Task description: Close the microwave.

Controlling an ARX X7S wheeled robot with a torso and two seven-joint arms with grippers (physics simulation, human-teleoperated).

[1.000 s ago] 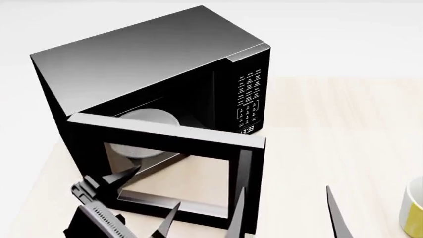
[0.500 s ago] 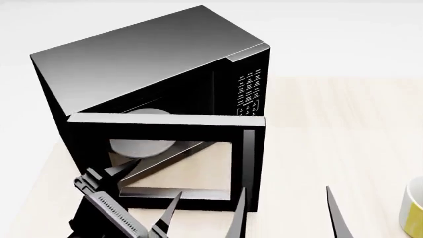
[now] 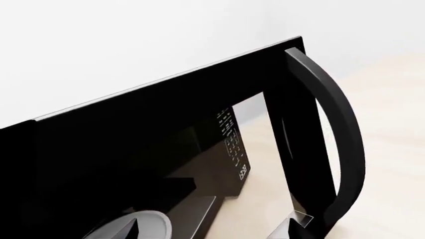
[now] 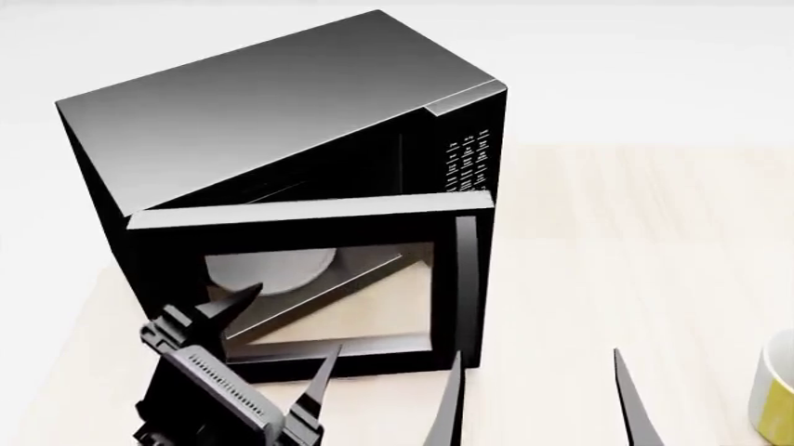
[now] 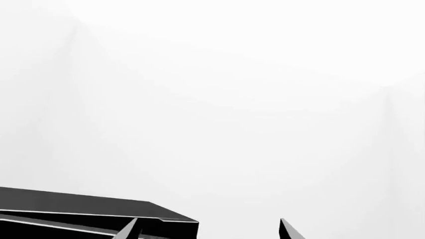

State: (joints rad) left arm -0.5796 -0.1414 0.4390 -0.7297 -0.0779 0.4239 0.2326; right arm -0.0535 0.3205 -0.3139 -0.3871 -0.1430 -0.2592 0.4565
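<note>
The black microwave stands on the table with its glass door partly open, hinged at the left. The white turntable plate shows through the glass, and the keypad is at the right. My left gripper is open, its fingers against the door's outer face low down. In the left wrist view the door handle, keypad and plate show beyond my left gripper. My right gripper is open and empty, to the right of the door; its wrist view shows the microwave's top.
A yellow mug stands at the right edge of the light wooden table. A plain white wall is behind the microwave.
The door has swung further toward the microwave body, its free edge now near the keypad. My left gripper has moved forward with it. The right gripper has not moved.
</note>
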